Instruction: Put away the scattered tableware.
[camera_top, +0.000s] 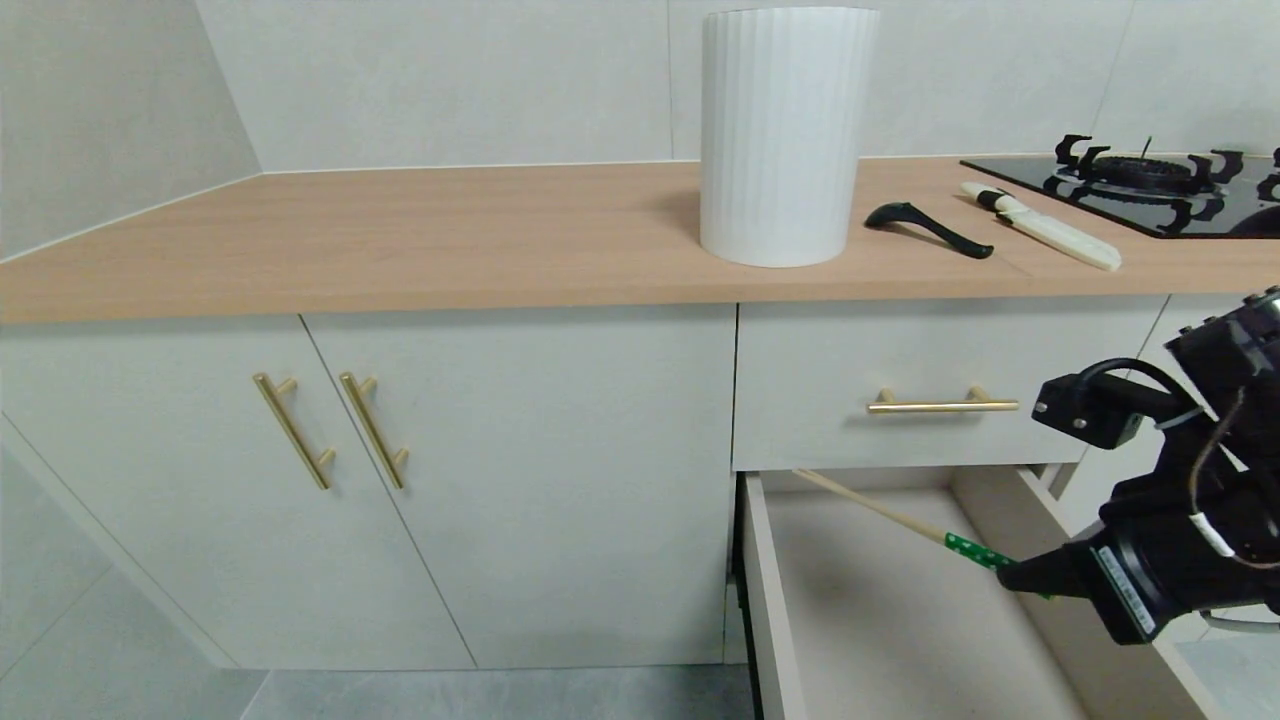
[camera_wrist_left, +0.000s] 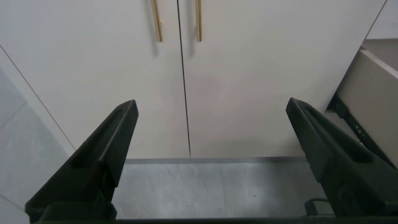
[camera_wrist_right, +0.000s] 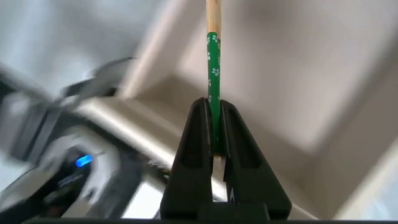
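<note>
Over the open drawer (camera_top: 770, 590) below the counter (camera_top: 400, 240), the right gripper (camera_top: 1010, 578) has its jaws clenched on the green end of what looks like a single chopstick (camera_top: 880, 510), its bare tip slanting toward the drawer's back corner. On the counter lie a black-handled tool (camera_top: 928, 228) and a white knife (camera_top: 1045, 225). The left gripper (camera_wrist_left: 211, 106) faces the cabinet doors (camera_wrist_left: 249, 74), jaws spread wide.

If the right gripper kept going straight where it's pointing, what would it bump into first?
The right gripper points into the open drawer, toward its far left corner. The chopstick it holds would probably reach the drawer's bottom there first, though depth is hard to judge.
</note>
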